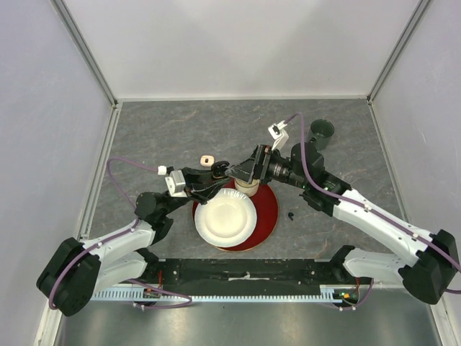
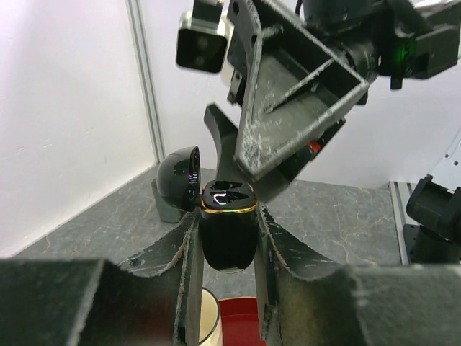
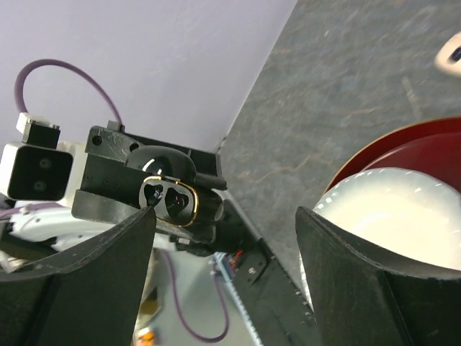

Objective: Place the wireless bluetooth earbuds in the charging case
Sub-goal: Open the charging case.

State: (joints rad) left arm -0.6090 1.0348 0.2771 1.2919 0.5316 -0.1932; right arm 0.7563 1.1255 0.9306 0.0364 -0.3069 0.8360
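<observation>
Grey marbled bench point(image 1: 180, 130) enclosed by plain white walls, seen from above and from both wrists. At its centre sits a red plate point(image 1: 268, 216) with a white paper plate point(image 1: 225, 216) stacked on it and a paper cup point(image 1: 247, 187) at the red plate's far edge.

Just above that far edge, the left claw point(image 2: 229, 267) is clamped on the black charging case point(image 2: 228, 231), holding it upright. The case's domed lid point(image 2: 178, 176) is hinged back and its gold-rimmed wells face up. The right claw point(image 3: 227, 238) hangs close over the case with its fingers spread wide and nothing between them. A tiny dark speck point(image 1: 290, 215), probably one black earbud, lies on the bench just right of the red plate. A small pale object point(image 1: 207, 159) (too small to identify) lies beyond the plate's far-left edge, and a dark green cup point(image 1: 322, 133) stands well beyond its far-right side. No earbuds sit in the wells yet.

To do this step well, keep the case steady and level. Bring each bud down stem-first, square over its matching well, and let go only once it is seated, since a tilted drop could send it bouncing off the rim.

No brand, label or writing is legible anywhere
</observation>
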